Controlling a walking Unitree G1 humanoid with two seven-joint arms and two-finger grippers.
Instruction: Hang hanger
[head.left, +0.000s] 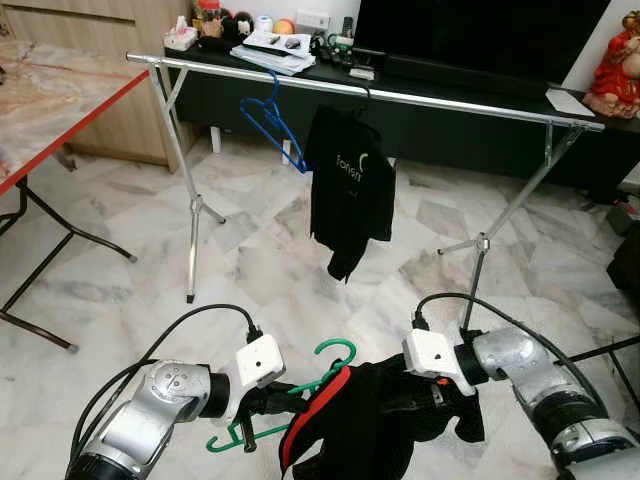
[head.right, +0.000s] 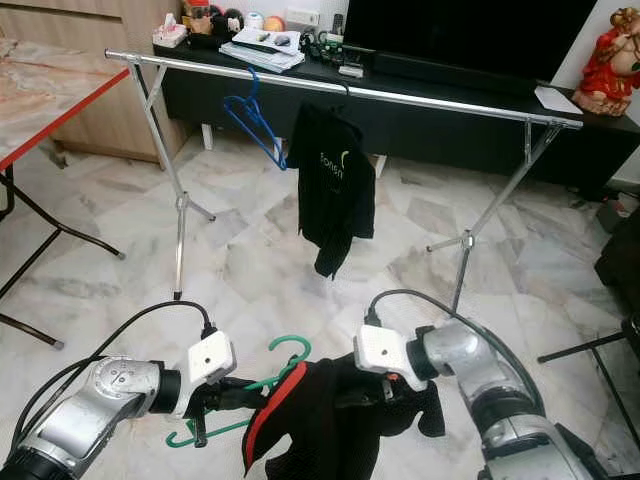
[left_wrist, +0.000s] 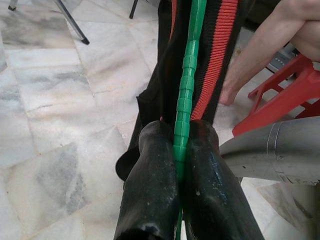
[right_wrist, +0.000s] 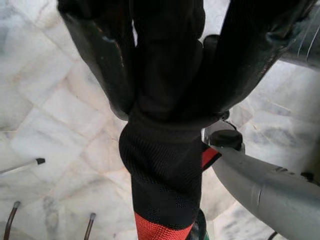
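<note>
The left gripper (head.left: 262, 402) has its jaws pressed together on the green hanger (head.left: 330, 372), pinching its thin ribbed bar edge-on, as the left wrist view shows. The hanger's hook curls up just above and to the right of these jaws. Draped over it, between the two grippers, is a black garment (head.left: 370, 420) with a red-striped collar. The right gripper (head.left: 432, 398) has its jaws open around a bunched fold of that cloth, not on the hanger itself.

Well ahead of both grippers stands the rail (head.left: 400, 97), already carrying a blue hanger (head.left: 272, 118) and a black shirt (head.left: 350, 180). A person's bare leg and a red stool show in the left wrist view, close to the left arm.

Risks, judged from here:
- The bar is slim, held at one point only. It could twist in the left jaws under the garment's weight, turning the hook away from the rail.
- The right jaws are still open around the fabric. If the arms move apart, the garment may slide off the hanger's shoulder.
- The hook sits low, so a big lift and forward reach are needed. A mistimed release would drop everything on the floor.
- The free stretch of rail right of the shirt looks safest. Aiming left risks snagging the hung pieces.
</note>
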